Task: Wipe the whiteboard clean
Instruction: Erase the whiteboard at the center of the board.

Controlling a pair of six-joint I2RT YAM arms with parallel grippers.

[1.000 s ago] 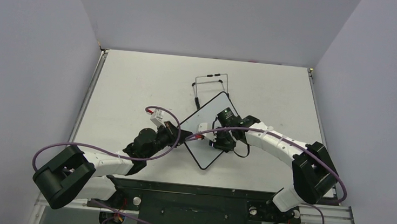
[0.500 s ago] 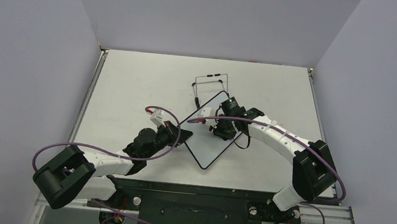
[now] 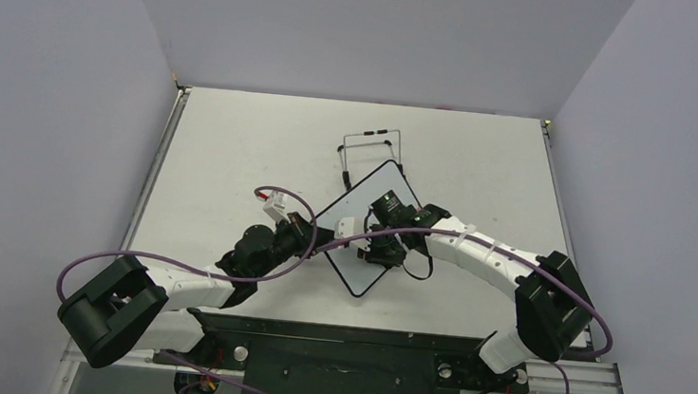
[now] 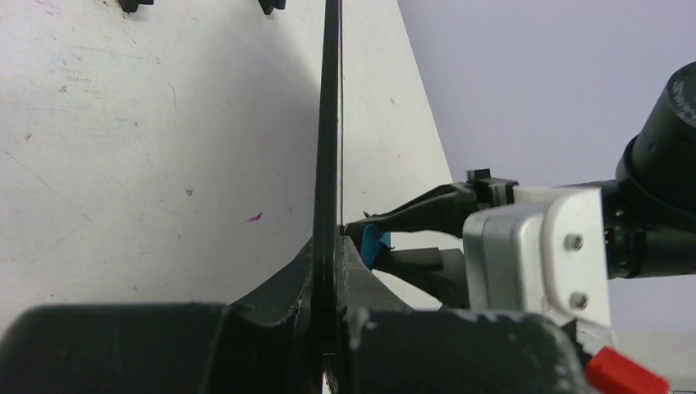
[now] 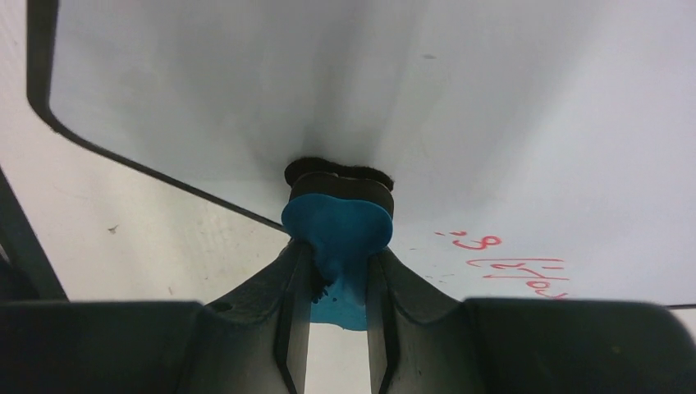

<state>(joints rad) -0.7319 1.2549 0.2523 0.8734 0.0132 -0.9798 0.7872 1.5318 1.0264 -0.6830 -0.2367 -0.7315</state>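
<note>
The whiteboard (image 3: 362, 219), white with a thin black frame, sits turned like a diamond at the table's middle. My left gripper (image 3: 319, 239) is shut on its left edge; the left wrist view shows the board edge-on (image 4: 330, 123) between the jaws. My right gripper (image 3: 372, 244) is shut on a small blue eraser (image 5: 338, 226) and presses its dark felt against the board face (image 5: 460, 107). Red handwriting (image 5: 513, 263) shows at the lower right of the right wrist view. The eraser also shows in the left wrist view (image 4: 373, 243).
A silver wire stand (image 3: 368, 150) stands just behind the board. A small red mark (image 4: 254, 217) lies on the table. Grey walls close the table on three sides. Purple cables loop off both arms.
My right gripper with the eraser swept up the board toward the far corner, then came back down and left toward the board's lower left. The left gripper and board stayed put.
</note>
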